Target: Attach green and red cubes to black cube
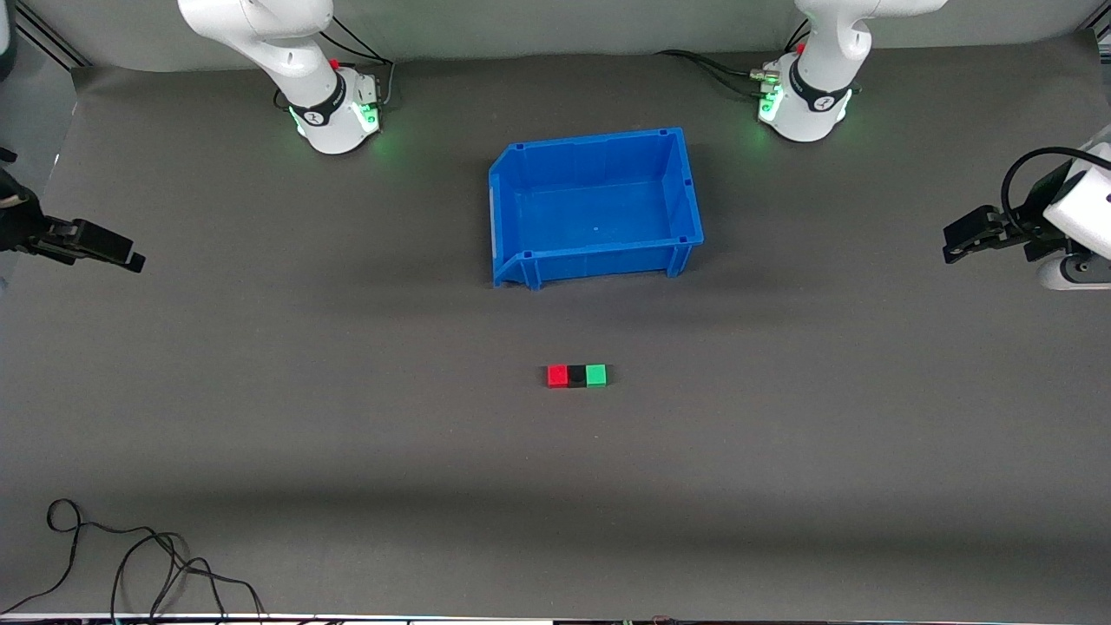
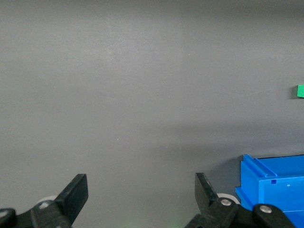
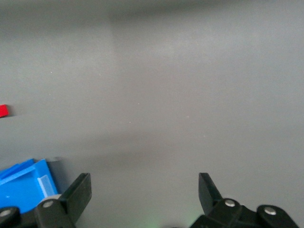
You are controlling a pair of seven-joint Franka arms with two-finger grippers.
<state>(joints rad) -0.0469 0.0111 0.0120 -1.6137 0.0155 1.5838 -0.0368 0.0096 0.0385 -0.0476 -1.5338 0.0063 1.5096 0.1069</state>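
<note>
The red cube [image 1: 557, 375], the black cube [image 1: 576, 375] and the green cube [image 1: 596, 375] sit touching in a row on the grey table, black in the middle, nearer to the front camera than the blue bin. The red one is toward the right arm's end, the green one toward the left arm's end. My left gripper [image 1: 949, 246] waits open and empty at the left arm's end of the table. Its wrist view [image 2: 141, 183] shows the green cube [image 2: 300, 91] at the frame's edge. My right gripper [image 1: 134, 258] waits open and empty at the right arm's end. Its wrist view [image 3: 145, 183] shows the red cube [image 3: 3, 110].
An empty blue bin [image 1: 521, 187] stands between the arm bases and the cubes; it also shows in the left wrist view [image 2: 273, 187] and the right wrist view [image 3: 21, 187]. Loose black cables [image 1: 130, 564] lie at the table's front corner, toward the right arm's end.
</note>
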